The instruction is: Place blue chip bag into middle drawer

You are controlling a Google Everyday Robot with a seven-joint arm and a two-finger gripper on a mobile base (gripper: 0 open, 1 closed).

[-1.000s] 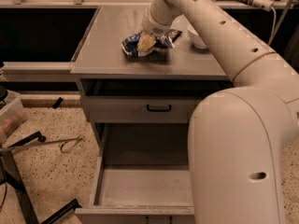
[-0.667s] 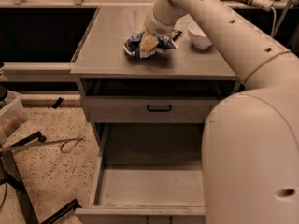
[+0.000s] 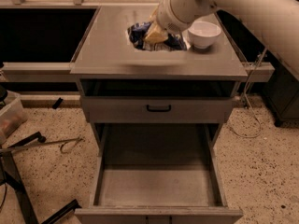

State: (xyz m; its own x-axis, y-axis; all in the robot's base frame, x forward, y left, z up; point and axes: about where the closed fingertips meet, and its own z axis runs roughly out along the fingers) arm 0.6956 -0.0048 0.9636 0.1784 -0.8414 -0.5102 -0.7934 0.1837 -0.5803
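Note:
The blue chip bag (image 3: 139, 33) is held above the grey cabinet top (image 3: 107, 55), just left of the white bowl (image 3: 202, 33). My gripper (image 3: 156, 31) comes down from the upper right and is right at the middle of the bag, mostly hidden behind my white wrist. The bag is lifted off the top. The middle drawer (image 3: 156, 185) is pulled out wide open at the bottom, its flat grey floor bare.
A shallower drawer with a black bar handle (image 3: 158, 108) is shut above the open one. My thick white arm (image 3: 252, 8) crosses the upper right. Black stand legs and a metal hook (image 3: 65, 146) lie on the speckled floor at left. A cable (image 3: 250, 115) hangs at right.
My bulky arm link has swung out of the right foreground, uncovering the open drawer. The gripper stays at the bag, which is now lifted off the top, by the bowl.

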